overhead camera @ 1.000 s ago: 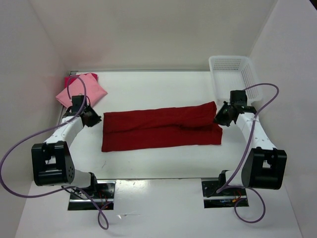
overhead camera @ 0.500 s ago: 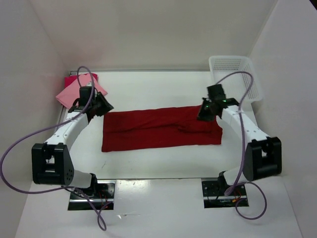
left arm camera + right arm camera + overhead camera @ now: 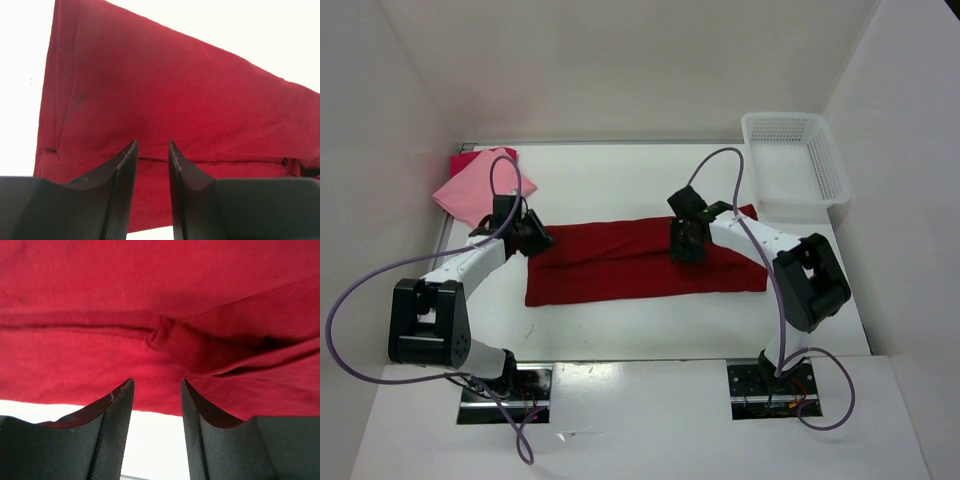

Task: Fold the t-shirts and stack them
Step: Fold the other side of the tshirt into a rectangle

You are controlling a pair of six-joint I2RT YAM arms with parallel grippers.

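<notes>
The dark crimson t-shirt (image 3: 620, 268) lies folded into a long strip across the middle of the table. My left gripper (image 3: 537, 241) hovers at the strip's far left corner; its jaws stand a little apart over the cloth (image 3: 175, 95), nothing between them (image 3: 152, 146). My right gripper (image 3: 685, 248) is over the strip right of its middle, open (image 3: 157, 383) above a bunched wrinkle (image 3: 172, 342) near the cloth's edge. A light pink t-shirt (image 3: 468, 192) lies folded at the far left on top of a bright magenta-red t-shirt (image 3: 463, 161).
A white lattice basket (image 3: 796, 160) stands at the far right corner. White walls close in the table on the left, back and right. Both arms' purple cables (image 3: 720, 160) loop above the table.
My right gripper has swung left from the shirt's right end to its middle and opened. My left gripper has moved right onto the shirt's left corner and opened slightly.
</notes>
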